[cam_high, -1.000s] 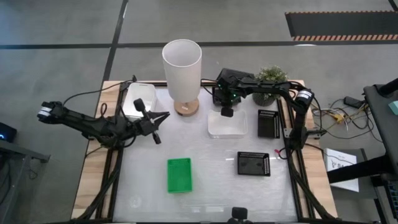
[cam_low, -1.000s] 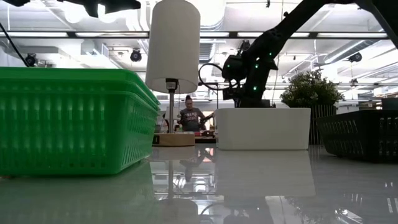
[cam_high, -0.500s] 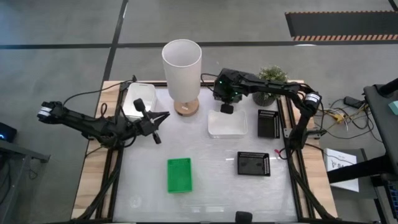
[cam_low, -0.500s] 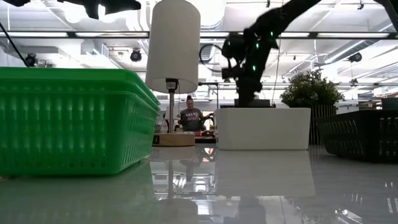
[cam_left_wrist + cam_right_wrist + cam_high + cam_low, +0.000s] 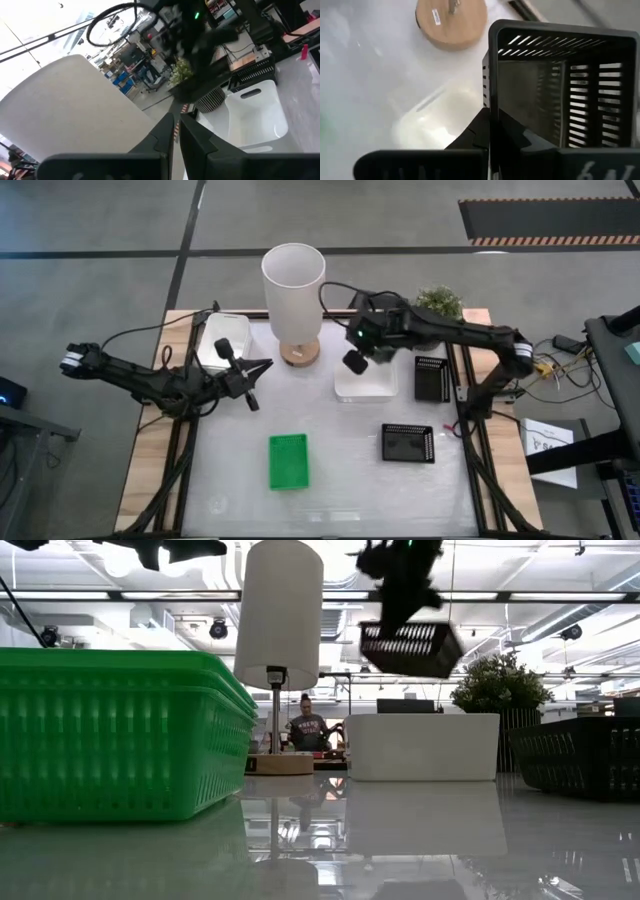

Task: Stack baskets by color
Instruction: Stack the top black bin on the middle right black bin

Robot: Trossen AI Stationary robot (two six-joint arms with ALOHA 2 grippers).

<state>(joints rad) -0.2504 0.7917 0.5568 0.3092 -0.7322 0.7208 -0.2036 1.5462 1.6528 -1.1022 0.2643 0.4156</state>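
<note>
A black mesh basket (image 5: 411, 648) hangs high above the table, with my right gripper (image 5: 490, 131) shut on it over the far edge of a white basket (image 5: 365, 381). A second white basket (image 5: 222, 340) lies at the far left. The green basket (image 5: 288, 461) rests flat near the front. Two more black baskets (image 5: 408, 443) (image 5: 431, 378) sit on the right side. My left gripper (image 5: 251, 393) is shut on nothing and hovers level at the left. My right gripper pinches one side wall of the black basket at its rim (image 5: 490, 107), one finger inside the basket and one outside. The fingers slant down from above. The basket hangs tilted below them, clear of the table and of the white basket.
A tall white lamp (image 5: 293, 295) on a round wooden foot stands at the far middle, close to the left of my right gripper. A small potted plant (image 5: 437, 304) stands at the far right. Open tabletop lies between the green basket and the near black one.
My right gripper has risen from behind the white basket, rolled, and drifted toward the table's front. The black basket has come up with it and now hangs tilted in the air. The white basket has stayed in place.
</note>
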